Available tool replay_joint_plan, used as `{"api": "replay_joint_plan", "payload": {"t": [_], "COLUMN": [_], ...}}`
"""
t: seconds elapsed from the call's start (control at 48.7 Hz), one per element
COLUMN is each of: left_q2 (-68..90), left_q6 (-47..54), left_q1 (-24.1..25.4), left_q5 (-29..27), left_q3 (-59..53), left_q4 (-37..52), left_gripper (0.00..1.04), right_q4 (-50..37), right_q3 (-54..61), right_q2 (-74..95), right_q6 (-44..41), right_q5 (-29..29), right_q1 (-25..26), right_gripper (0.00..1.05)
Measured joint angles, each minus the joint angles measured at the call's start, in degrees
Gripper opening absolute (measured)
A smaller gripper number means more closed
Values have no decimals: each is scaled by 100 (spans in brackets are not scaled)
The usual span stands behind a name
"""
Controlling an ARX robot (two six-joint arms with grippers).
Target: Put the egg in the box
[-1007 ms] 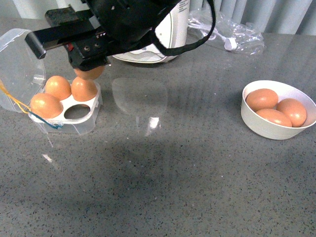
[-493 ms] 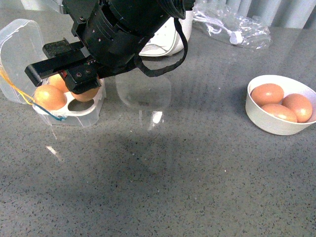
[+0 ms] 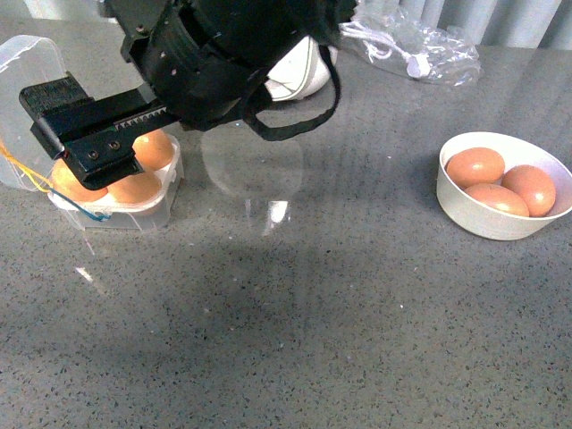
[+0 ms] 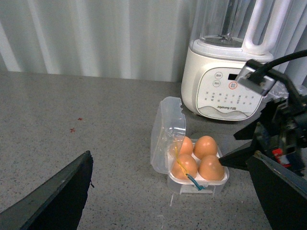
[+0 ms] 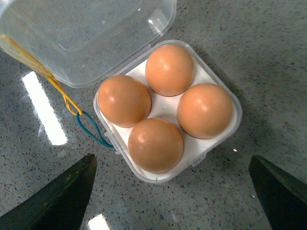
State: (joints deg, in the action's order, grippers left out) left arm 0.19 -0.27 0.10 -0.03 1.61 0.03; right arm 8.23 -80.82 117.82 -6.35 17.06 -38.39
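The box (image 5: 211, 143) lies open on the grey counter, its clear lid (image 5: 81, 33) tipped back and yellow and blue elastic loops (image 5: 93, 129) hanging at one side. Every slot of its white tray holds an orange-brown egg; the egg (image 5: 156, 145) closest to my fingertips rests free in its slot. My right gripper (image 5: 170, 201) hovers open just above the box (image 3: 116, 214), touching nothing. In the front view its black body (image 3: 76, 132) hides part of the tray. My left gripper (image 4: 168, 206) is open and empty, well back from the box (image 4: 196, 165).
A white bowl (image 3: 474, 223) with three more eggs (image 3: 496, 183) stands at the right. A white blender (image 4: 230, 81) stands behind the box, and a crumpled clear plastic bag (image 3: 411, 45) with a cable lies at the back.
My right gripper came down over the box with an egg, then opened. That egg now sits in the slot that stood empty a second ago.
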Motion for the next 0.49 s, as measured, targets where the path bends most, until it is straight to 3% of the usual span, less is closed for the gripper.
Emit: {"api": "replay_joint_plan", "payload": {"t": [0.288, 0.493], "left_q2": [0, 0], "left_q6": [0, 0], "left_q1": [0, 0], "left_q5": [0, 0], "left_q3": [0, 0], "left_q4": [0, 0], "left_gripper": [98, 98], "right_q4": [-855, -2085], "right_q3": [1556, 3495], "right_q2": [-1633, -3108], "right_q6": [562, 190], "right_q5": [-798, -2339], "right_q1": [485, 1235], "right_gripper": [97, 97]}}
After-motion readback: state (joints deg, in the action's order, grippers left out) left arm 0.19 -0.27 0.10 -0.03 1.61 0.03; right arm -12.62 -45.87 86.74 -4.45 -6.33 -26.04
